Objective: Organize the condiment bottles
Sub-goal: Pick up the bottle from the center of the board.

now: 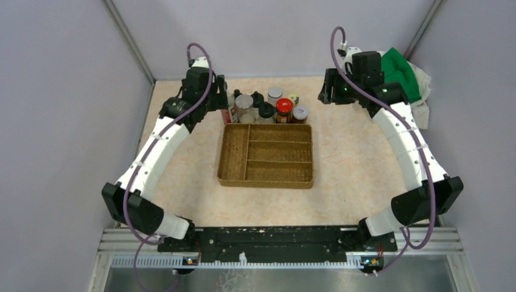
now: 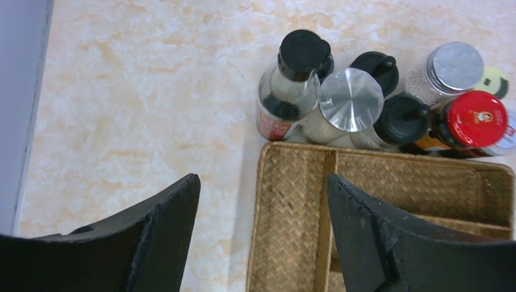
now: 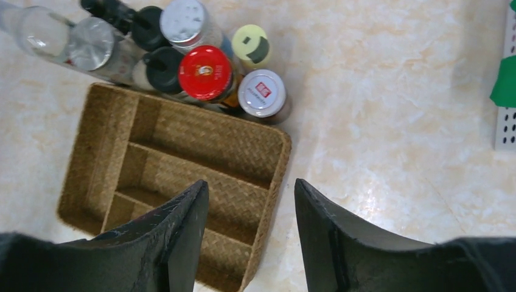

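So the whole bunch of small glass condiment bottles (image 1: pixel 268 106) is huddled on the pale marbled counter (image 1: pixel 353 170). They're jammed right up against the far rim of the brown woven divided tray (image 1: pixel 266 184), between it and the counter's far edge. Nothing in any of the tray's compartments that I can see. The bottles all look upright, so the long axis is straight up and the wrist cameras mostly see lids.

Left gripper (image 2: pixel 261 182) hangs over the tray's far-left corner, fingers spread wide with nothing in between. The tall black-capped bottle with the red label (image 2: pixel 286 85) sits at the left end of the huddle, just ahead of that gripper toward the far edge. That's the left arm's obvious pick imo.

Right gripper (image 3: pixel 251 185) hovers by the tray's far-right corner, fingers also apart and empty. Closest to it is the white-lidded jar (image 3: pixel 261 92) at the right end, right beside the red-lidded jar (image 3: pixel 205 73). Tight squeeze, so I'd come in from the outer side.
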You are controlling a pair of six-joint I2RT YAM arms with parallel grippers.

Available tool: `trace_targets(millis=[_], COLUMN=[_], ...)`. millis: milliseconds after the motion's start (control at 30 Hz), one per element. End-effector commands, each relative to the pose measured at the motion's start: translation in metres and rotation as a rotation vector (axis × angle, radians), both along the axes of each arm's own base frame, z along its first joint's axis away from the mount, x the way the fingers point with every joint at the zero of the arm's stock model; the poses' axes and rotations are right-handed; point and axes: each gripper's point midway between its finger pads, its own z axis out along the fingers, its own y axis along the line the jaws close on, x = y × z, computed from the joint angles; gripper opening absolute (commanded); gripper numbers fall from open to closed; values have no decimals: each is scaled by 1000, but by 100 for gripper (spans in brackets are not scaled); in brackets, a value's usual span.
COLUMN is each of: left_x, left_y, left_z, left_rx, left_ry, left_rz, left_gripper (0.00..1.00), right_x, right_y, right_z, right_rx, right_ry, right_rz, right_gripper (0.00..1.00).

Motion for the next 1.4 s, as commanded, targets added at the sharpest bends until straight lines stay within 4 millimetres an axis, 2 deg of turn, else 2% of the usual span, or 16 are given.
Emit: trace_targets(millis=[0,100,267,367,600,767,1033,1100,1167,1367], left_x=[39,53,77,89,107,118,135,136,135,130], left_y=[-16,-21,-20,-20,-15,-20,-24,-24,-24,-18], left_z=[-10,-25,-53,-57,-60,-57,-77,-80,-83,-87], left_rx=[7,19,52,67,77,55,53,47,45,56], left_ry=[-38,-28,1,-10,-73,-130,-131,-127,-118,-100], left_rz=[-56,-66,-41,-29,11,1,-12,-13,-13,1], left_gripper=[79,68,68,69,69,70,68,63,47,19], right_x=[24,30,38,45,50,49,47,46,46,45], right_y=[-14,-22,-17,-13,1,4,9,9,10,13], right_z=[-8,-24,-54,-67,-85,-92,-96,-97,-99,-101], right_rx=[-46,-75,-92,-94,-55,-49,-29,-30,-26,-15], right_ry=[-56,-48,2,29,80,97,112,117,122,131], right_rz=[-100,-149,-137,-124,-84,-73,-53,-51,-47,-36], right_gripper=[55,55,56,56,56,56,55,55,55,55])
